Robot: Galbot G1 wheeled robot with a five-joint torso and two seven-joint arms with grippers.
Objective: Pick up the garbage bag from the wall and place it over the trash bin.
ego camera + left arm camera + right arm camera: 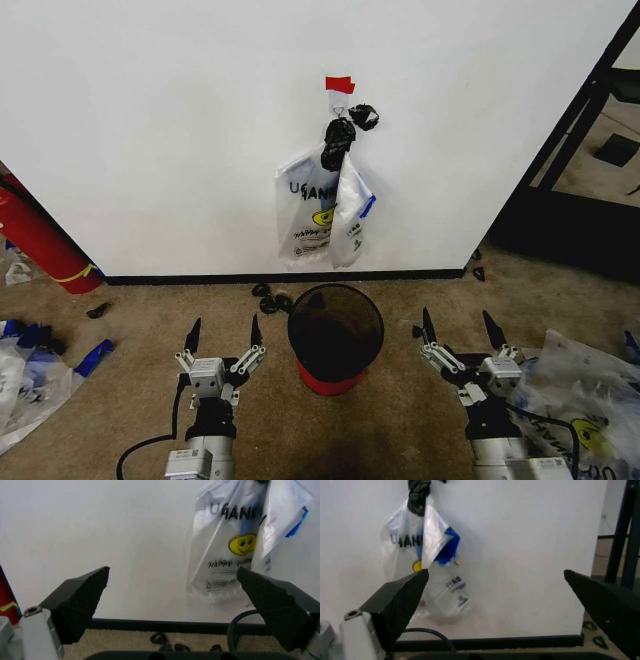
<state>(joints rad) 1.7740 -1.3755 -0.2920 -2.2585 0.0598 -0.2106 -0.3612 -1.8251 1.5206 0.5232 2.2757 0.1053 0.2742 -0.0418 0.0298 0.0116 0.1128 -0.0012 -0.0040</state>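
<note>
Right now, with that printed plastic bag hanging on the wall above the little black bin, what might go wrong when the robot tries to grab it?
The thin translucent garbage bag hangs from a small hook under red tape, tangled with a black plastic wad; pulling might tear it or bring the wad along. The round black mesh trash bin stands directly below, between the open left gripper and open right gripper, so a reaching arm could knock it over.

Small print on the garbage bag (pixel 322 205) is unreadable
</note>
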